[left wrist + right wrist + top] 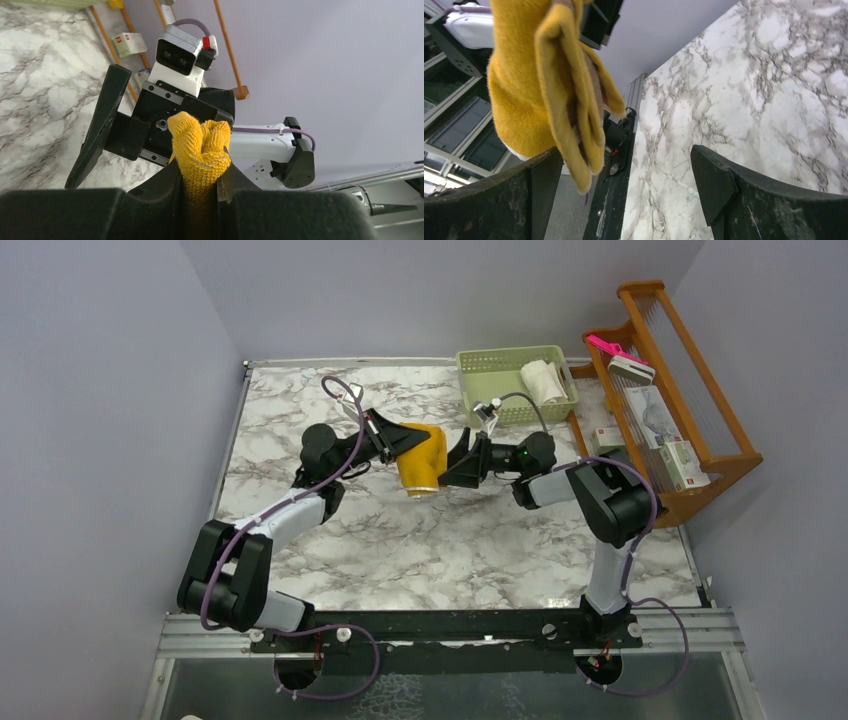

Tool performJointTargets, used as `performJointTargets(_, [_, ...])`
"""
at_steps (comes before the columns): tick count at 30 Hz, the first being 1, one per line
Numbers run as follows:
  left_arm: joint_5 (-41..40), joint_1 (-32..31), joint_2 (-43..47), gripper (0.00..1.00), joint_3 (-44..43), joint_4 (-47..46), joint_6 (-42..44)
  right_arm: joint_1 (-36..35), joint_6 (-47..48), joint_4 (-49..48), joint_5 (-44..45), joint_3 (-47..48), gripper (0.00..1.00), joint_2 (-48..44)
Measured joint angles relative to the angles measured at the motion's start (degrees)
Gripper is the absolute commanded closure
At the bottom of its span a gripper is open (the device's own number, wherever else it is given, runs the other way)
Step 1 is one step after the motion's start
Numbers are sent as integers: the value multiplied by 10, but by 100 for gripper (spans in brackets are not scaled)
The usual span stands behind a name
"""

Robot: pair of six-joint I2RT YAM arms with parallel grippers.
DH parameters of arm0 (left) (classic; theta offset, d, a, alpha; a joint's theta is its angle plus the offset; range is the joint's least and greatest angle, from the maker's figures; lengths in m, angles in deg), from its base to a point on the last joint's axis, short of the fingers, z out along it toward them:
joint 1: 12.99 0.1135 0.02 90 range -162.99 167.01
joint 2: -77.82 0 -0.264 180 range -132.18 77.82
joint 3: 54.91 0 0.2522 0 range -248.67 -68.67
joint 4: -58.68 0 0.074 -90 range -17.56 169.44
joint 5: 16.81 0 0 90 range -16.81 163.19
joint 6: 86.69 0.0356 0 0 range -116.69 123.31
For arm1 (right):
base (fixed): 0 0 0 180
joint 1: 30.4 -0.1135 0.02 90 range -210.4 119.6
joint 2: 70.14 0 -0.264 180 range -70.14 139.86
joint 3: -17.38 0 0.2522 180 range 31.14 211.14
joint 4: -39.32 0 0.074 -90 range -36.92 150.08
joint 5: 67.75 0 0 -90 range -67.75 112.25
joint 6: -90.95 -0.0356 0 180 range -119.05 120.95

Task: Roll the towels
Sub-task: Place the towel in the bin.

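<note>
The mustard-yellow towel (422, 460) hangs bunched in the air over the middle of the marble table (400, 540). My left gripper (398, 440) is shut on its upper corner; in the left wrist view the yellow towel (200, 150) sticks out from between the black fingers (165, 185). My right gripper (460, 462) stands open just right of the cloth. In the right wrist view the folded towel (549, 85) dangles by the left finger (541, 180), with nothing pinched. The cream-white towel (543, 380) lies rolled in the green basket (490, 365).
The pale green basket stands at the back right of the table. A wooden rack (680, 390) with boxes (685, 465) and a pink-handled brush (620, 358) stands along the right edge. Lilac walls close in behind and on both sides.
</note>
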Motion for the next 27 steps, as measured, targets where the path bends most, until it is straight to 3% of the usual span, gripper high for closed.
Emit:
performJointTargets(9, [4, -2, -60, 100, 17, -144, -82, -2, -59, -1, -21, 56, 0, -23])
performJointTargets(16, [4, -2, -80, 100, 21, -184, -95, -12, -121, -1, -23, 93, 0, -31])
performJointTargets(20, [2, -2, -79, 100, 13, -165, -70, -22, -143, -2, -26, 100, 0, -39])
performJointTargets(27, [-35, -5, -23, 100, -9, -14, 40, -45, -124, 2, -30, 102, 0, -40])
